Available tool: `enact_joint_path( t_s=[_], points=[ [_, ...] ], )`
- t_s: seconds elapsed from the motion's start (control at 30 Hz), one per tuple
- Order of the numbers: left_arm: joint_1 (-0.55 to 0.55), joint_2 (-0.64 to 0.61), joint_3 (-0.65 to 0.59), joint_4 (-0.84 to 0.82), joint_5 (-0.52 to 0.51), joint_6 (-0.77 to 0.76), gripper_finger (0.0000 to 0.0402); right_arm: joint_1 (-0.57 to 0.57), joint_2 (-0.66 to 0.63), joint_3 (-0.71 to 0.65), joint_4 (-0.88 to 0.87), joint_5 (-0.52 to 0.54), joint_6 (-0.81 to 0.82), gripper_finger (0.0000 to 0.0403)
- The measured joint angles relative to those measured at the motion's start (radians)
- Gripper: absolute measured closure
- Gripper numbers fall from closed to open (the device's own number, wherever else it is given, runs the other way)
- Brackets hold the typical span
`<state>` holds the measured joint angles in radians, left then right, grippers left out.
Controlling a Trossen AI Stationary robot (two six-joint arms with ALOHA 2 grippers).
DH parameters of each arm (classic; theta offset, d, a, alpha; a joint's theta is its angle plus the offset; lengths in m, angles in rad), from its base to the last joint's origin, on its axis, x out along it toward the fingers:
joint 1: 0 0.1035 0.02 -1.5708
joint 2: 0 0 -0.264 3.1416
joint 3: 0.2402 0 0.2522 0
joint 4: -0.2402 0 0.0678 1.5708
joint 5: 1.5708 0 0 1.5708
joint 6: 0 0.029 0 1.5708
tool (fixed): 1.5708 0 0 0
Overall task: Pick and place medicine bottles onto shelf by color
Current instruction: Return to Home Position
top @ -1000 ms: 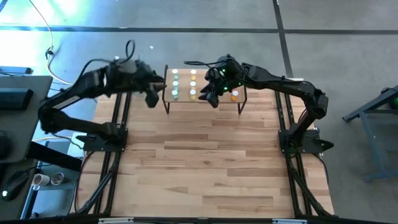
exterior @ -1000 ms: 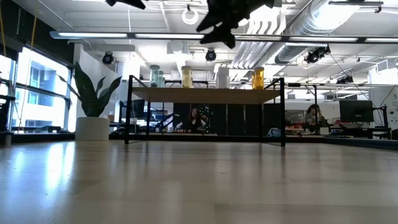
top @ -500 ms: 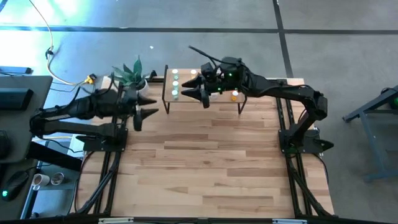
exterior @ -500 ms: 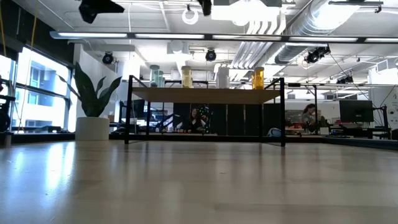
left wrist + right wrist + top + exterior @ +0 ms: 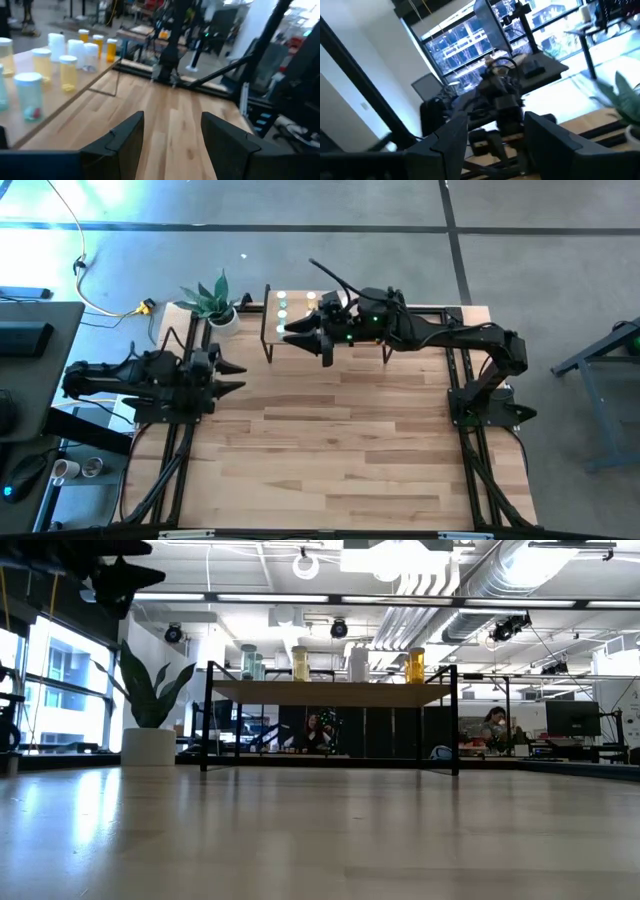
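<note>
The shelf (image 5: 297, 307), a light wooden top on thin black legs, stands at the table's far middle; it also shows in the low view (image 5: 330, 693). Several medicine bottles (image 5: 282, 315) stand upright on it in rows: greenish (image 5: 250, 662), yellow (image 5: 300, 663), white (image 5: 358, 663) and orange (image 5: 415, 664). They also show in the left wrist view (image 5: 67, 72). My right gripper (image 5: 295, 335) hangs open and empty over the shelf's left part (image 5: 495, 140). My left gripper (image 5: 238, 377) is open and empty near the table's left edge (image 5: 172, 135), apart from the shelf.
A potted plant (image 5: 213, 302) in a white pot (image 5: 148, 745) stands at the table's far left corner, beside the shelf. The wood-plank tabletop (image 5: 330, 450) stretches in front of the shelf. People sit in the room behind (image 5: 500, 725).
My left gripper has drawn back from beside the shelf toward the table's left and near edges and has come down. My right gripper has gone toward the table's left over the shelf and has risen out of the low view. The bottles have stayed in place.
</note>
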<state>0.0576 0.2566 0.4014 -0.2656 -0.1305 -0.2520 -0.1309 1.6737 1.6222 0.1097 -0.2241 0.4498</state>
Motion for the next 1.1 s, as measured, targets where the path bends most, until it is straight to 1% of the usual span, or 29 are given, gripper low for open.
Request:
enact_joint_path(
  t_s=[0.1,0.2,0.3,0.47,0.57,0.67,0.83,0.93,1.0,1.1],
  points=[
    [-0.008,-0.054,-0.087,0.083,0.016,0.018,0.0213,0.011,0.0,0.0,0.0,-0.001,0.03,0.0215],
    [-0.008,-0.09,-0.151,0.124,0.037,0.068,0.0213,0.007,-0.022,0.0,-0.021,-0.022,0.04,0.0215],
    [-0.005,-0.104,-0.195,0.124,0.037,0.085,0.0213,-0.015,-0.085,0.0,-0.075,-0.038,0.021,0.0215],
    [-0.004,-0.104,-0.243,0.166,0.037,0.076,0.0213,-0.041,-0.223,0.0,-0.259,-0.027,-0.081,0.0215],
    [-0.003,-0.102,-0.253,0.164,0.032,0.096,0.0213,-0.045,-0.314,0.001,-0.376,0.03,-0.157,0.0215],
    [-0.003,-0.101,-0.267,0.164,0.029,0.09,0.0213,-0.045,-0.399,0.001,-0.499,0.121,-0.237,0.0215],
    [0.004,-0.098,-0.319,0.161,-0.017,-0.005,0.0213,-0.024,-0.532,0.001,-0.698,0.242,-0.33,0.0215],
    [0.016,-0.098,-0.337,0.16,-0.019,-0.029,0.0213,0.004,-0.58,-0.001,-0.817,0.318,-0.346,0.0215],
    [0.024,-0.098,-0.341,0.159,-0.019,-0.034,0.0213,0.027,-0.613,-0.045,-0.829,0.366,-0.346,0.0215],
    [0.034,-0.098,-0.341,0.161,-0.019,-0.034,0.0213,0.049,-0.684,-0.187,-0.77,0.399,-0.346,0.0215]
  ],
)
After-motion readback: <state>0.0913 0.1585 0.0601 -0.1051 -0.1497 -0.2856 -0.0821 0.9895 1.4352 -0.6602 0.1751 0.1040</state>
